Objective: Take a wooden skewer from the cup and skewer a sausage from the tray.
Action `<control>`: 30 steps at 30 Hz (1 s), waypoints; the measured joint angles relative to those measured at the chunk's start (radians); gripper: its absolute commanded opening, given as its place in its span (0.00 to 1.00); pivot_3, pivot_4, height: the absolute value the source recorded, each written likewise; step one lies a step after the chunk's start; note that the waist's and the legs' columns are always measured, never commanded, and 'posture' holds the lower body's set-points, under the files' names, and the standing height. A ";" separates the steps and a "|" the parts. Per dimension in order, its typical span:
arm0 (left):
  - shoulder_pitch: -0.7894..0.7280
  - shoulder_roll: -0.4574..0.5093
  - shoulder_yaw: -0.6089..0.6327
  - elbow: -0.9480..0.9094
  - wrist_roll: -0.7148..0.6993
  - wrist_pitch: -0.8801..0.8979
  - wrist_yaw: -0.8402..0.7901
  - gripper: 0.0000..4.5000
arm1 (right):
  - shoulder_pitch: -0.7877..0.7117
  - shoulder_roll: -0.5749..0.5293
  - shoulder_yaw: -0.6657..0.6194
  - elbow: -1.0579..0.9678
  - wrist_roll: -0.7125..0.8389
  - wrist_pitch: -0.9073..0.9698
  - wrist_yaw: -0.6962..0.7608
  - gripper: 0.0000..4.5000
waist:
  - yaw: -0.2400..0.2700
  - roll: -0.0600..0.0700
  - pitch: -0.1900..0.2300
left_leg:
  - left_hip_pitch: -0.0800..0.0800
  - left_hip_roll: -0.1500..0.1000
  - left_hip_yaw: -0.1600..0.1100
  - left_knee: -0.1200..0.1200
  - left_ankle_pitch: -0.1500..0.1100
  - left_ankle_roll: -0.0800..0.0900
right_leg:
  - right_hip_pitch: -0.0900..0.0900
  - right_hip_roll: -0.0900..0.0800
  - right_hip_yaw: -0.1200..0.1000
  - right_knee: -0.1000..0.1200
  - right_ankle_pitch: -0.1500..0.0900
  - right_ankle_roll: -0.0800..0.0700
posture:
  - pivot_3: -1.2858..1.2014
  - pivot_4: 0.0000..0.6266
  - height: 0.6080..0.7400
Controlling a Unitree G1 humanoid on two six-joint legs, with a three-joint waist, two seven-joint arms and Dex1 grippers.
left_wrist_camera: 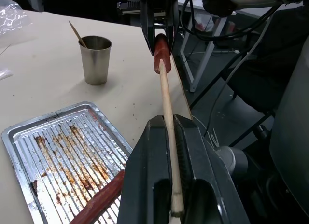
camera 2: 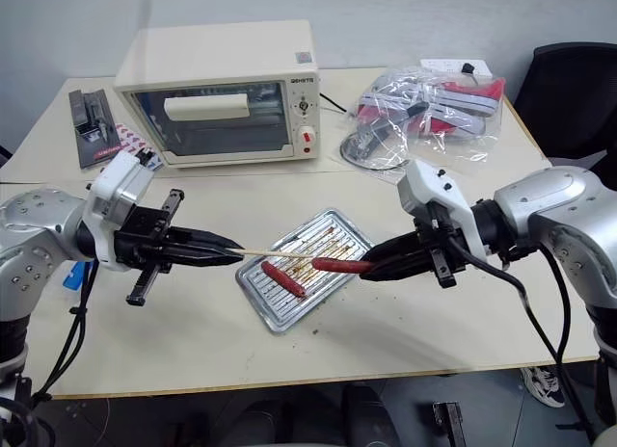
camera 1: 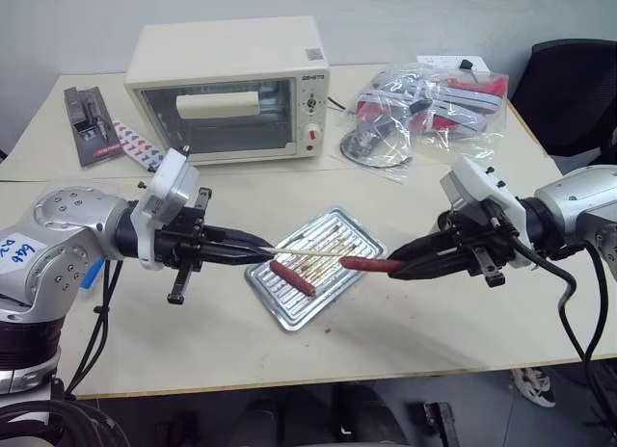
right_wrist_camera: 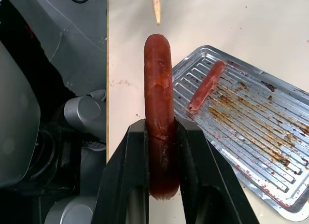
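Step in hand: the skewering itself. Left gripper (camera 1: 258, 253) clenched on wooden skewer (camera 1: 307, 246), stick held roughly level, tip aimed right. Right gripper (camera 1: 400, 267) grasping sausage (camera 1: 364, 264) by its far end, free end aimed left at the tip. Both held up over tray (camera 1: 366, 242), at mid-table. In right wrist view tip (right_wrist_camera: 156, 7) sits just short of sausage's rounded end, slightly off to one side; in left wrist view stick seems to meet sausage end-on, so touching or not: can't tell for sure. Prob. not pierced yet.

Next move, as judged: line tip up w/ centre of sausage end, then push the two together along the stick's axis. Needs firm clamp both sides; thin stick could flex or skid off the rounded, greasy-looking skin, sausage could slip back thru the jaws. Slow, straight push best.

Containers:
- Tray: ribbed, silver, brown grease marks; second sausage (camera 1: 291, 276) lying on it near left corner, diagonal.
- Steel cup (left_wrist_camera: 95, 59), seen in left wrist view on the table beyond tray: at least one more skewer (left_wrist_camera: 77, 34) leaning out of it; exact count can't tell.
- Toaster oven (camera 1: 229, 89) at far side of table, door shut; a pale shape shows thru the glass, contents unclear.
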 measured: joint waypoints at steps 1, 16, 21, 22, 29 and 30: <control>0.000 0.000 0.000 0.000 0.000 0.001 -0.002 0.00 | 0.000 0.000 -0.006 0.000 0.006 0.005 -0.005 0.10 | 0.001 0.000 0.000 | 0.000 0.000 0.000 0.000 0.000 0.000 | 0.000 0.000 0.000 0.000 0.000 0.000 | 0.52 0.24 1.00; 0.015 0.023 -0.002 0.030 0.020 -0.014 -0.021 0.00 | 0.000 0.000 -0.026 0.013 0.054 0.017 -0.018 0.10 | 0.001 0.000 0.000 | 0.000 0.000 0.000 0.000 0.000 0.000 | 0.000 0.000 0.000 0.000 0.000 0.000 | 0.52 0.24 1.00; -0.005 0.001 -0.017 0.027 0.020 -0.014 -0.013 0.00 | -0.001 0.006 -0.026 0.013 0.067 0.029 -0.035 0.10 | 0.002 0.000 0.000 | 0.000 0.000 0.000 0.001 0.000 0.000 | 0.000 0.000 0.000 0.000 0.000 0.000 | 0.52 0.24 1.00; -0.006 0.000 -0.018 0.027 0.020 -0.014 -0.012 0.00 | -0.002 0.007 -0.026 0.013 0.069 0.030 -0.037 0.10 | 0.001 0.000 0.000 | 0.000 0.000 0.000 0.001 0.000 0.000 | 0.000 0.000 0.000 0.000 0.000 0.000 | 0.52 0.24 1.00; -0.023 -0.005 -0.028 0.029 0.021 -0.014 -0.008 0.00 | -0.004 0.007 -0.026 0.011 0.077 0.031 -0.051 0.10 | 0.001 0.000 0.000 | 0.000 0.000 0.000 0.000 0.000 0.000 | 0.000 0.000 0.000 0.000 0.000 0.000 | 0.52 0.24 1.00; -0.024 -0.005 -0.029 0.030 0.022 -0.014 -0.008 0.00 | -0.004 0.007 -0.026 0.011 0.079 0.031 -0.052 0.10 | 0.001 0.000 0.000 | 0.000 0.000 0.000 0.001 0.000 0.000 | 0.000 0.000 0.000 0.000 0.000 0.000 | 0.52 0.24 1.00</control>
